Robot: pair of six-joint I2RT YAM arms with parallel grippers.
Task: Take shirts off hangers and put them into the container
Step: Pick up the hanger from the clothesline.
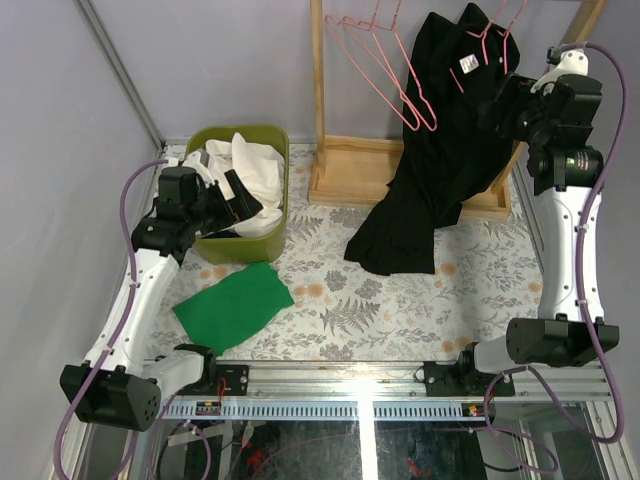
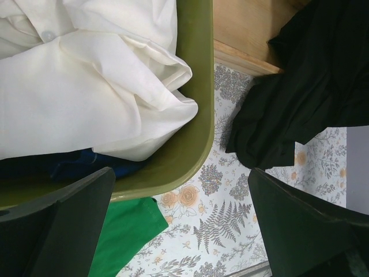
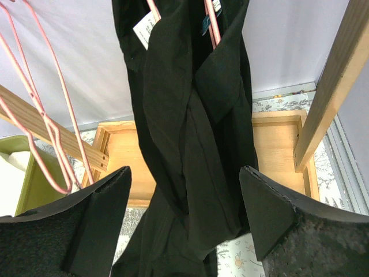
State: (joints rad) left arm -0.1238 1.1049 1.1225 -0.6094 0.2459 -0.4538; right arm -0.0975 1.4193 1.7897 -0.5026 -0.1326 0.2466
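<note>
A black shirt (image 1: pixel 425 160) hangs on a pink hanger (image 1: pixel 490 42) from the rack, its hem on the table. My right gripper (image 1: pixel 500 105) is up beside it. In the right wrist view that gripper (image 3: pixel 185 173) is open, with the twisted black shirt (image 3: pixel 196 115) between its spread fingers under its hanger (image 3: pixel 212 23). Empty pink hangers (image 1: pixel 385 65) hang to the left. The olive-green container (image 1: pixel 262 130) holds a white shirt (image 1: pixel 250 165) over a blue one (image 2: pixel 75 164). My left gripper (image 2: pixel 181 173) is open above the container's near right corner (image 2: pixel 193 69), holding nothing.
The wooden rack has a tray base (image 1: pixel 350 165) and posts (image 3: pixel 328 86) behind the black shirt. A flat green cloth (image 1: pixel 235 305) lies in front of the container. Grey walls close the left and back, and a metal rail (image 1: pixel 360 385) runs along the near edge.
</note>
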